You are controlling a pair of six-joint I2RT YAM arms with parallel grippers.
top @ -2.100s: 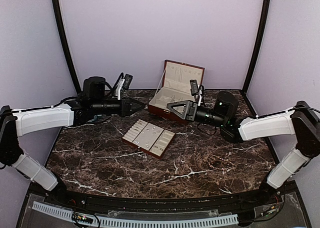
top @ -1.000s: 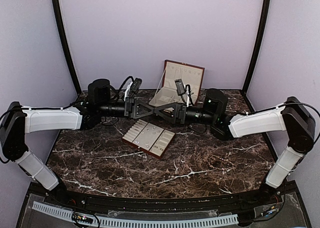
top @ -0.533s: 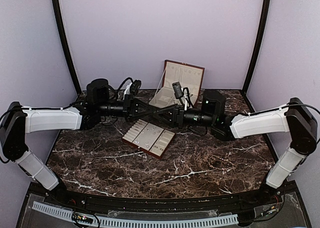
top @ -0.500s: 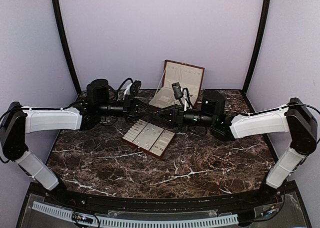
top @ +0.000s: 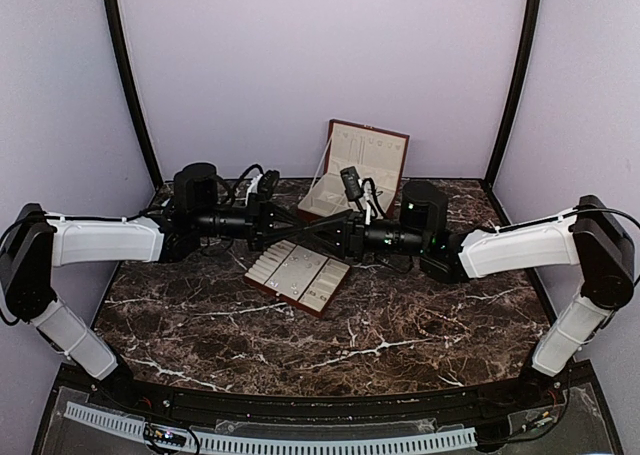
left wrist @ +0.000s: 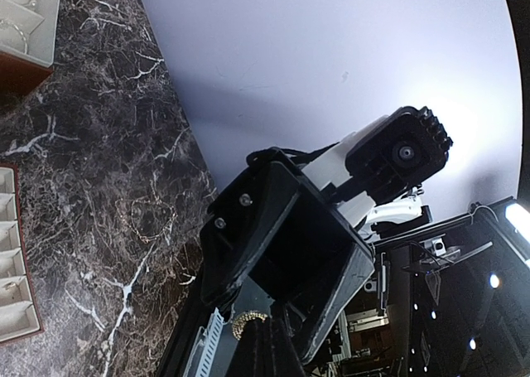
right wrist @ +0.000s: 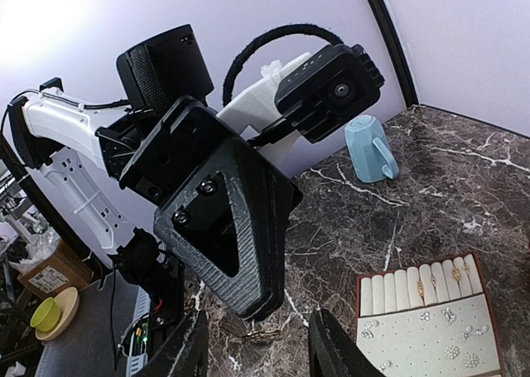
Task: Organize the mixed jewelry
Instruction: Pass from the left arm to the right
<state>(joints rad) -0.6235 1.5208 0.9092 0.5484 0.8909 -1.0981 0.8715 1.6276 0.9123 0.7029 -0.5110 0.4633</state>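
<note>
Mixed jewelry (right wrist: 448, 314) is way too small to pick out from the top view, but what shows there includes the two arms meeting nose to nose over the dark marble counter (top: 400, 325). The left fingers (top: 312, 229) and right fingers (top: 322, 232) overlap just above the far edge of the flat cream-lined tray (top: 272, 267), and the red-brown hinged box (top: 352, 165) stands open right behind them. Left wrist view is more useful: the left fingers are clenched tight, and a little gold beaded piece (left wrist: 246, 323) sits right at their tip, looks pinched there. The right arm's black fingers fill the middle of the frame, facing straight in. The tray edge pokes in on the left and a corner of the box shows at top left. Right wrist view: the right fingers are spread apart at the bottom of the frame with nothing in them, and the tapered tip of the left ones comes down between them with that thin gold bit at its end. Bottom right is the tray, with several tiny gold and sparkly specks lying in its slots and on its flat pad, and a blue cup (right wrist: 370, 149) is on the counter further back.
</note>
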